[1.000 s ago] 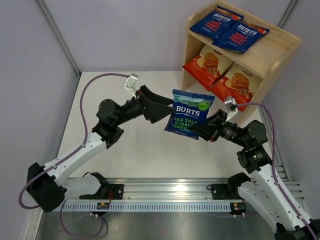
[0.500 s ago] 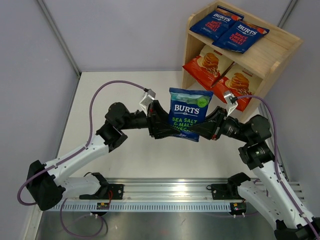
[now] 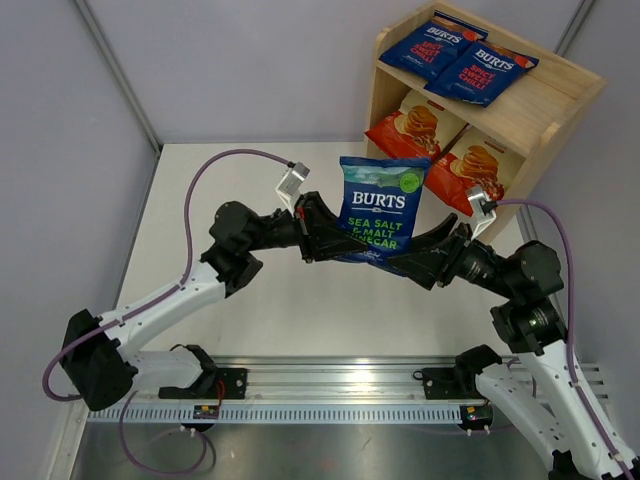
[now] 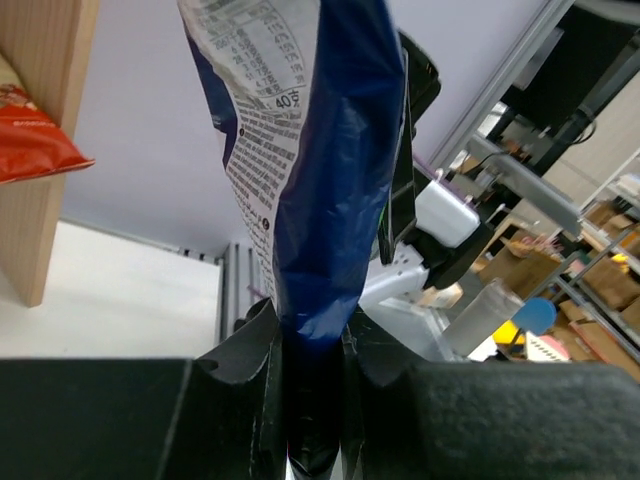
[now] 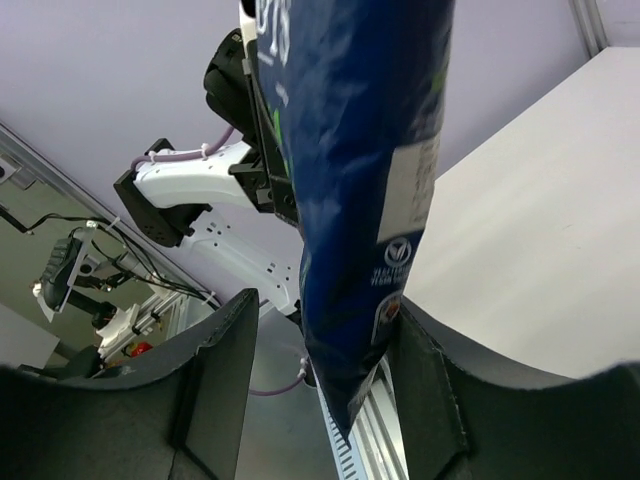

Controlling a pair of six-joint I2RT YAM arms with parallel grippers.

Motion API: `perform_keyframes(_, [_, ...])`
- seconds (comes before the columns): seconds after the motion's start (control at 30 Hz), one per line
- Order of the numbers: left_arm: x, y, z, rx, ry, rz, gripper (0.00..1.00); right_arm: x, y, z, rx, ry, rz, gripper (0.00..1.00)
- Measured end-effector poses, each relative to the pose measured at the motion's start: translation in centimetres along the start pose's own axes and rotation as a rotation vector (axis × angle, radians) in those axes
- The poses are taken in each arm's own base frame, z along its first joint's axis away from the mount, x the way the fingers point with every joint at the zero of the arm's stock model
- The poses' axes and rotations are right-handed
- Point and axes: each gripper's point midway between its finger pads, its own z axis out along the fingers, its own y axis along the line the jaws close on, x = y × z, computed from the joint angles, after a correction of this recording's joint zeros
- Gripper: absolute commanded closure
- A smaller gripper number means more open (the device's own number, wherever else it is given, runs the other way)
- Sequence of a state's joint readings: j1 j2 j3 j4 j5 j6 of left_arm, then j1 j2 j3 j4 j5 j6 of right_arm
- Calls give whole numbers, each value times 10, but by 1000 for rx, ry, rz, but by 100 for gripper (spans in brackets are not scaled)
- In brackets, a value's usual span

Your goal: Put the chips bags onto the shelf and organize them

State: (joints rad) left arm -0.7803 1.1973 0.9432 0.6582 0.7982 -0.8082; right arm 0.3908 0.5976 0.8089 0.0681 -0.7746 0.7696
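Note:
A dark blue green-lettered Burts chips bag [image 3: 380,203] hangs upright above the table, between the two arms. My left gripper [image 3: 333,240] is shut on its lower left edge, and the left wrist view shows the bag [image 4: 330,180] pinched between the jaws [image 4: 315,335]. My right gripper [image 3: 403,263] stands open around the bag's bottom right corner [image 5: 360,150]; one finger [image 5: 430,390] touches the bag, the other stands apart. On the wooden shelf [image 3: 562,98], two red-lettered Burts bags [image 3: 432,45] [image 3: 483,72] lie on top and two red Cassava bags [image 3: 415,128] [image 3: 470,170] lean in the lower tier.
The shelf stands at the table's back right corner, against the grey walls. A metal rail [image 3: 340,390] with both arm bases runs along the near edge. Purple cables [image 3: 200,190] loop above each arm. The shelf's side panel [image 4: 40,200] shows at the left of the left wrist view.
My left gripper moved in from the left and shut on the bag. The right gripper then opened its hold on it. The bag shifted slightly up.

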Motion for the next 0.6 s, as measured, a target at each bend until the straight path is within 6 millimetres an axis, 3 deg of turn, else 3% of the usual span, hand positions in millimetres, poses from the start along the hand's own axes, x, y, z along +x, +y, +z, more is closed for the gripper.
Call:
perform_keyframes(0.3, [-22,-15,12,99,-63,-86,87,1,9,-6,-29,-35,8,52])
perform_keyframes(0.6, [-19,-10,20,120,-58,-148,90,-10,3,-4,-54,-158,91,48])
